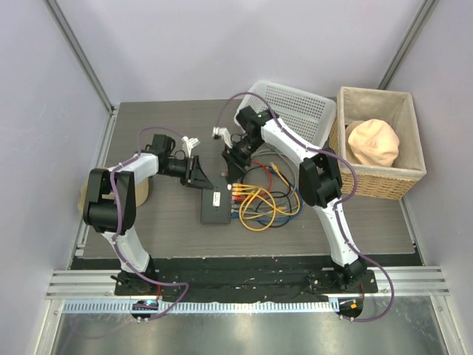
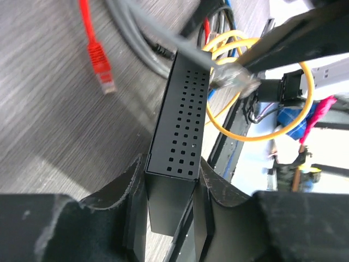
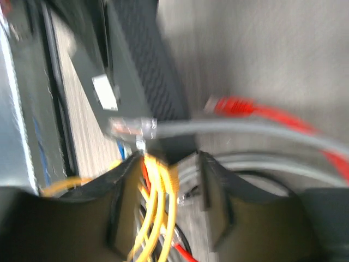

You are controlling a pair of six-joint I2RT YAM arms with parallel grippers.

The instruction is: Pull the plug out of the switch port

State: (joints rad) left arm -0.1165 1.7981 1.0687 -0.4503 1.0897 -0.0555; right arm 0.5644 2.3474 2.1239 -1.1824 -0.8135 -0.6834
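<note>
The switch [image 2: 182, 109] is pinched at one end by L tool [image 2: 172, 164]. R tool [image 3: 167, 161] is spread, w/ plug [image 3: 133, 128] just beside switch.

No readable text or numbers anywhere, small white label [image 1: 216, 198] on the switch [image 1: 214, 212] too small to read, blurred in right wrist view
</note>
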